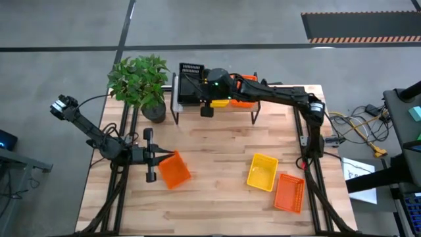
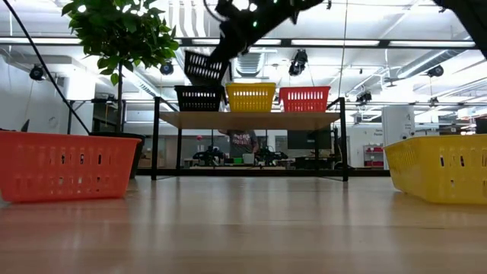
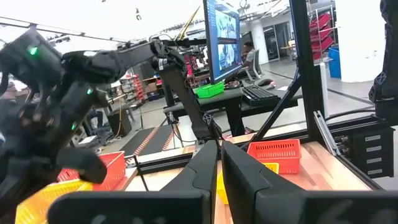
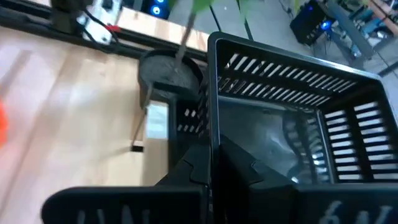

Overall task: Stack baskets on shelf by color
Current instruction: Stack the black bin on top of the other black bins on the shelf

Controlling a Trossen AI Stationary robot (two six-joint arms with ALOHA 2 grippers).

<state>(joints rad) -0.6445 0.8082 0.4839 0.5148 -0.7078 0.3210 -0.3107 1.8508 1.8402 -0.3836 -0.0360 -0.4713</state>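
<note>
High view: right tool [image 1: 197,89] grips black basket [image 1: 190,70] above shelf [image 1: 197,108].

The shelf [image 1: 217,107] stands at the far edge of the bench [image 1: 217,197], just right of a potted plant [image 1: 140,82]. Above the shelf's left end, the right gripper [image 1: 197,85] holds a black basket [image 1: 191,68]. Well in front of the shelf, the left gripper [image 1: 166,157] hovers above an orange basket [image 1: 175,170]; a yellow basket [image 1: 262,171] and another orange basket [image 1: 289,193] lie front right.
</note>
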